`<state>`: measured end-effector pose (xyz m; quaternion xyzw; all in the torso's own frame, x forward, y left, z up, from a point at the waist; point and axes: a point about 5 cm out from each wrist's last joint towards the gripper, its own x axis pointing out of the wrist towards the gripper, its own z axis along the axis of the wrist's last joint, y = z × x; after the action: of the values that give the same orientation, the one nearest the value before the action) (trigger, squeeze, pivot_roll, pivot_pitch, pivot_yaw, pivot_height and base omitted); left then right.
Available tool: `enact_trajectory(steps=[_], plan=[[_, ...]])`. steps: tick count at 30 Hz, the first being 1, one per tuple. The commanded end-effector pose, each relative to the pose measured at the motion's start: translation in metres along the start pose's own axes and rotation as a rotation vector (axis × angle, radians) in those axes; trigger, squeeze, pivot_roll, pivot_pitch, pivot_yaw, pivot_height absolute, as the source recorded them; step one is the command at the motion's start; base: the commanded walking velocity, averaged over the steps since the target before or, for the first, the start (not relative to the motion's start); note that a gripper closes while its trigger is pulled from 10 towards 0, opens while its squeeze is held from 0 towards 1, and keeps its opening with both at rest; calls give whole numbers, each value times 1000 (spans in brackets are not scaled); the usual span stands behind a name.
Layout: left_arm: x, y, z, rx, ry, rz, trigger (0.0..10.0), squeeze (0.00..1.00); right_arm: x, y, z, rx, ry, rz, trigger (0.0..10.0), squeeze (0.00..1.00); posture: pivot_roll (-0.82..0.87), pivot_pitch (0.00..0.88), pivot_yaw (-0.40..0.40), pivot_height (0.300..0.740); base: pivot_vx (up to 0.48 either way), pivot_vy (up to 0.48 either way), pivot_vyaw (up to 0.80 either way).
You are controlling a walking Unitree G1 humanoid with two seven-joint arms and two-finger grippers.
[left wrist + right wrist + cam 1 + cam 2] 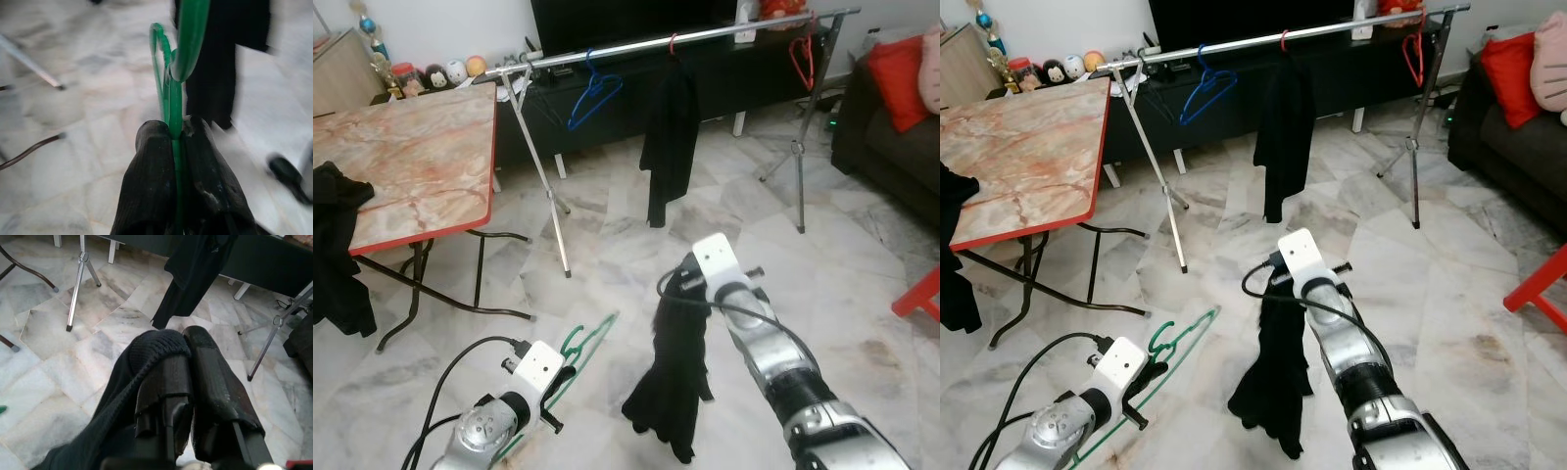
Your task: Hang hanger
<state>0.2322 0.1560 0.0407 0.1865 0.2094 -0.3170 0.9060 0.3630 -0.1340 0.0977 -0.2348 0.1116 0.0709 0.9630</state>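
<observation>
**Green hanger in the left gripper, black cloth in the right, rail ahead**

At the far left a black garment (pixel 335 245) hangs over the near edge of the table (pixel 411 157), whose marbled top has a red rim and thin dark folding legs. Small toys (pixel 440 71) line a shelf beyond its far corner.

Low on the left, the left gripper (pixel 173 142) has its fingers pinched narrow on the thin green hanger (pixel 582 345), which lies tilted above the pale marble floor (pixel 607 264), hook pointing forward.

The rail (pixel 685 41), a shiny metal tube on splayed tripod legs, runs across the room ahead. From its left end hangs a blue hanger (pixel 595 93); near the middle a black shirt (pixel 668 137) hangs from a red hook; near the right end hangs a red hanger (pixel 802 57). Bare rail lies between the blue hanger and the shirt, and between the shirt and the red hanger. A dark cabinet (pixel 607 108) stands behind.

The right gripper (pixel 188 350) is raised in the centre, fingers closed on a knitted black cloth (pixel 674 382) that droops below it, beside the green hanger. Open floor lies between the grippers and the rail.

At the right stand a dark sofa (pixel 891 147) with a red cushion (pixel 898 78) and a red stool (pixel 922 292).
</observation>
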Motion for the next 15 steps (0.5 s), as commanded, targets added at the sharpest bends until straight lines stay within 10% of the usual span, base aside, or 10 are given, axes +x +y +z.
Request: enact_trajectory(steps=[1,8,15], plan=[[-3,-1,0,25,25,-37,10000,0,3,2,11,-13,-37,-1,10000,0,-114,0,123,740,0,0,0],[-11,-8,28,46,13,-302,10000,0,10,19,24,-100,-61,74,10000,0,-97,0,113,740,0,0,0],[-6,-6,44,51,-43,-299,10000,0,10,19,24,-107,-58,88,10000,0,-101,0,111,740,0,0,0]])
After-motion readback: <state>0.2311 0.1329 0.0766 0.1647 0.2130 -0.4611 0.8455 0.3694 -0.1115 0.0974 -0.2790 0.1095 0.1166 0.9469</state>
